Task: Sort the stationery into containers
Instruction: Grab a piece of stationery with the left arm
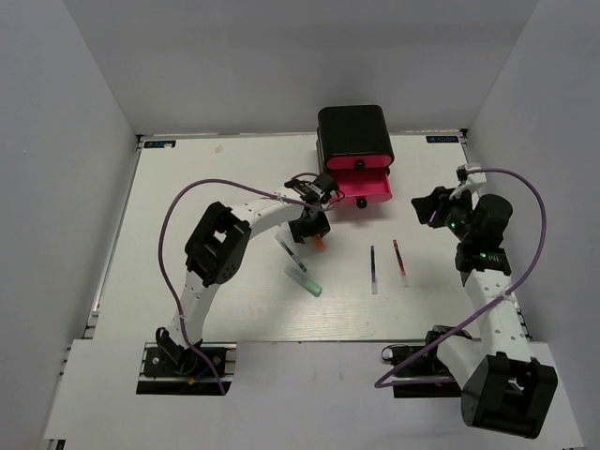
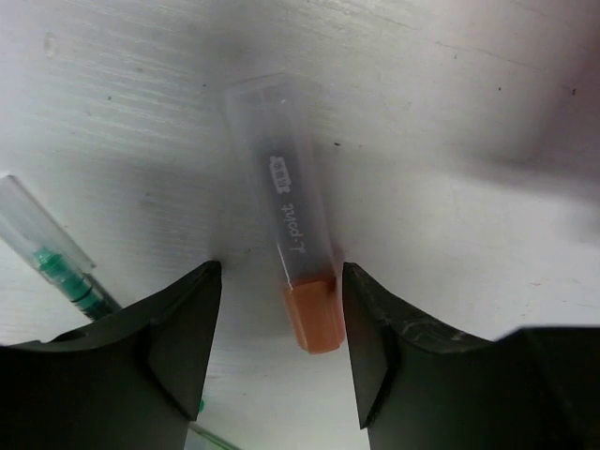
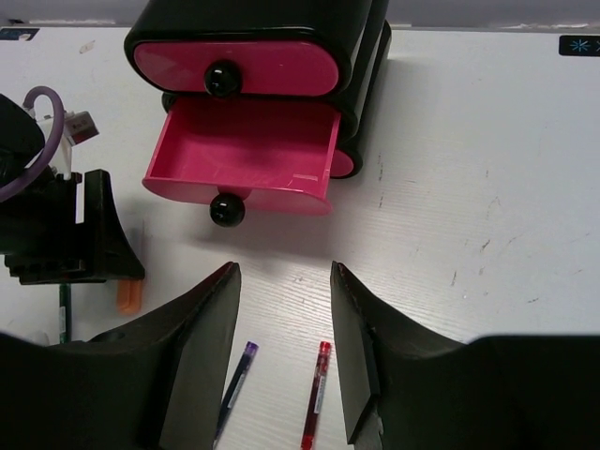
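The glossy black cabinet [image 1: 354, 131] stands at the back, and its middle pink drawer [image 3: 248, 155] is pulled out; I see nothing inside it. My left gripper [image 2: 281, 328] is open and low over the table, its fingers on either side of the orange-capped marker [image 2: 291, 225], which lies flat. The right finger is close to the orange cap. In the top view this gripper [image 1: 314, 230] is just left of the open drawer [image 1: 361, 190]. My right gripper [image 3: 284, 319] is open and empty, raised to the right of the drawer [image 1: 433, 206].
A green-tipped pen [image 2: 56, 262] lies just left of my left fingers. A green-capped marker [image 1: 305, 279] lies nearer the front. A blue pen [image 1: 373, 267] and a red pen [image 1: 399, 257] lie side by side mid-table.
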Action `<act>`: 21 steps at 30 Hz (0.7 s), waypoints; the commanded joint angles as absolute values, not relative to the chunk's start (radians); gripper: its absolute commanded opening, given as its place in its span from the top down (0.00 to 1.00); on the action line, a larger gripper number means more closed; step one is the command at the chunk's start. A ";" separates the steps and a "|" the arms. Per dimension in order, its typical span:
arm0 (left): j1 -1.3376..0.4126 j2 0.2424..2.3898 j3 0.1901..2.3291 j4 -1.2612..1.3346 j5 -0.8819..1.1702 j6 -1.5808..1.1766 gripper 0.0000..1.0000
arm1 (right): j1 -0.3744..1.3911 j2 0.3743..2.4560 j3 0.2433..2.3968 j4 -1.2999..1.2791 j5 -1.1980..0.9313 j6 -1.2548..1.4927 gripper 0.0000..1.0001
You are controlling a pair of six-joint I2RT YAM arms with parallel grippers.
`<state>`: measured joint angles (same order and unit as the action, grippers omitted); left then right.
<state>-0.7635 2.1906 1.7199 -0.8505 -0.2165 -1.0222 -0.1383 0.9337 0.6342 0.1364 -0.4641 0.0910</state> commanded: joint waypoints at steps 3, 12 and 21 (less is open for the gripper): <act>-0.770 2.178 1.718 -0.896 -0.247 -1.037 0.38 | -0.164 0.907 0.614 0.195 -0.522 0.113 0.51; -0.770 2.136 1.678 -0.885 -0.247 -1.000 0.88 | -0.196 0.887 0.591 0.225 -0.560 0.123 0.51; -0.779 1.867 1.593 -0.662 -0.275 -0.603 1.00 | -0.221 0.887 0.561 0.265 -0.712 0.094 0.42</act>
<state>-0.7647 2.0502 1.6184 -0.8120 -0.2546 -0.8387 -0.2104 0.8959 0.5724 0.1978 -0.6144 0.1181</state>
